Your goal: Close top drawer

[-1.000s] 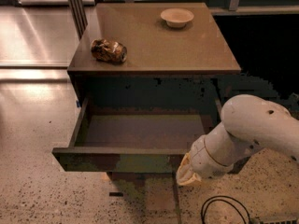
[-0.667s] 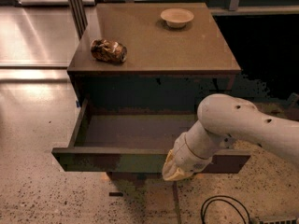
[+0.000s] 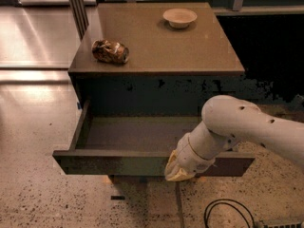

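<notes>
The top drawer (image 3: 114, 161) is pulled out of the brown cabinet. Its long dark front panel with greenish scuffs faces me and its grey-brown floor (image 3: 135, 133) is bare. My gripper (image 3: 178, 171) sits at the end of the white arm, against the outside of the front panel, right of its middle. The arm hides the right part of the drawer.
On the cabinet top (image 3: 156, 37) lie a crumpled brown bag (image 3: 110, 51) at the left and a small pale bowl (image 3: 179, 17) at the back. A black cable (image 3: 223, 213) loops on the speckled floor at the lower right. A metal post (image 3: 76, 6) stands at the back left.
The arm has swung left along the drawer front, from its right end toward its middle. The drawer stands as far out as before.
</notes>
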Available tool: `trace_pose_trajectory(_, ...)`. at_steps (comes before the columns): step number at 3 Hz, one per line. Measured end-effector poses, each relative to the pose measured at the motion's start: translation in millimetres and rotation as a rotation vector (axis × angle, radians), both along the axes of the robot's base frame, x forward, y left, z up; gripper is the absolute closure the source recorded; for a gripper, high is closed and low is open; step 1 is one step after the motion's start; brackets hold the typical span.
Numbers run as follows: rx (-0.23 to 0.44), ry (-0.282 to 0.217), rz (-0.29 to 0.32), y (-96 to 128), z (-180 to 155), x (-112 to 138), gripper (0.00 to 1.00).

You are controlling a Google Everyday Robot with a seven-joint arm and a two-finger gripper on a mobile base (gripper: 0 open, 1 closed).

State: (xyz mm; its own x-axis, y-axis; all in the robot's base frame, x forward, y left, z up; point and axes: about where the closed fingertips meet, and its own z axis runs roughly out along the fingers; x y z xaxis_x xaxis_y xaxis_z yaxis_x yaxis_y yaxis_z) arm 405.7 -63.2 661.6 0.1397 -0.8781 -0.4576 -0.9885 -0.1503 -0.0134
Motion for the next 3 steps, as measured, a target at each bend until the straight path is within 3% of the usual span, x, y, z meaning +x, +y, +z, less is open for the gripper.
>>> trace_pose_trajectory(1,0.015,-0.013,-0.017,-2,-4,17,1.0)
trace_pose_trajectory(2,0.016,-0.013,-0.017,-2,-4,17,1.0)
trace_pose_trajectory(3,0.025,-0.031,-0.058,-14,-7,28,1.0)
